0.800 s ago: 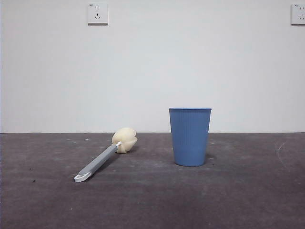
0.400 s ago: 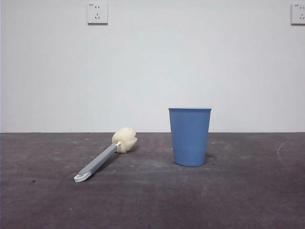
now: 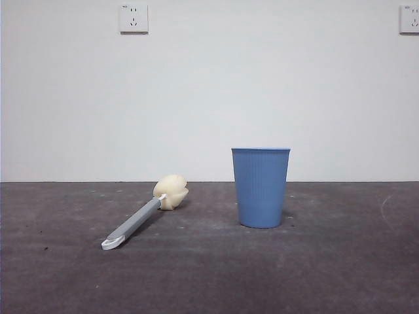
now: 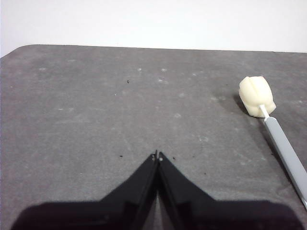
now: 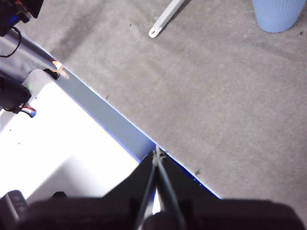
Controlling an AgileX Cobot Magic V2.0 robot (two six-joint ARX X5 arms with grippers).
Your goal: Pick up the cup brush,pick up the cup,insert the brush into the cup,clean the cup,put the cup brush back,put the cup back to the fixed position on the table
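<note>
The cup brush (image 3: 141, 217) lies flat on the table (image 3: 327, 275), left of centre, its cream sponge head (image 3: 171, 191) towards the back and its white hooked tip (image 3: 112, 243) towards the front. The blue ribbed cup (image 3: 260, 187) stands upright to its right, apart from it. Neither arm shows in the front view. My left gripper (image 4: 157, 155) is shut and empty, low over bare table, with the brush head (image 4: 257, 96) off to one side. My right gripper (image 5: 157, 152) is shut and empty above the table's edge; the cup (image 5: 277, 13) and the brush tip (image 5: 154, 32) lie far from it.
A white wall with two sockets (image 3: 133, 18) stands behind the table. In the right wrist view the table's edge (image 5: 120, 127) runs diagonally, with a white surface and cables (image 5: 19, 93) beyond it.
</note>
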